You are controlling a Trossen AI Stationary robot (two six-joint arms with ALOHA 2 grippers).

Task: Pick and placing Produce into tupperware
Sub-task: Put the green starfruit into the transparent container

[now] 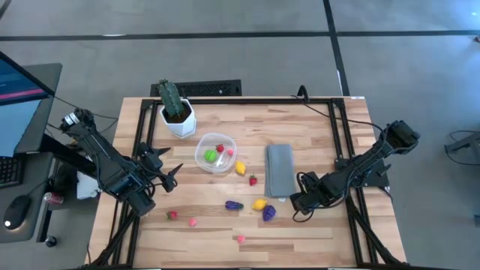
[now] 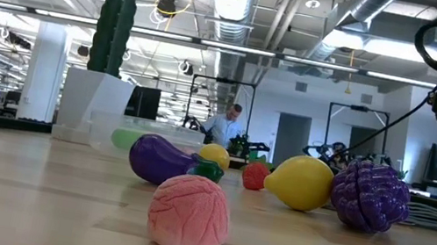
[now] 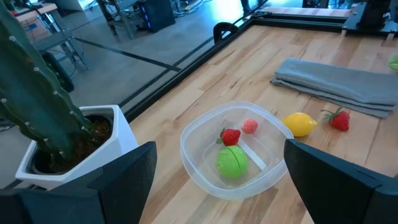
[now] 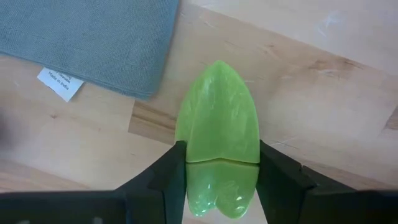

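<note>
While my left jaws hung wide open near the tupperware (image 3: pixel 231 151), my right jaws clasped a pale green produce piece (image 4: pixel 217 127) beside the grey cloth (image 4: pixel 87 37).

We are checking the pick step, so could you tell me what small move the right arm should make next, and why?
Probably lift straight up: the right pincer has its fingers against both sides of the green produce piece, which lies on the table beside the grey cloth.
</note>
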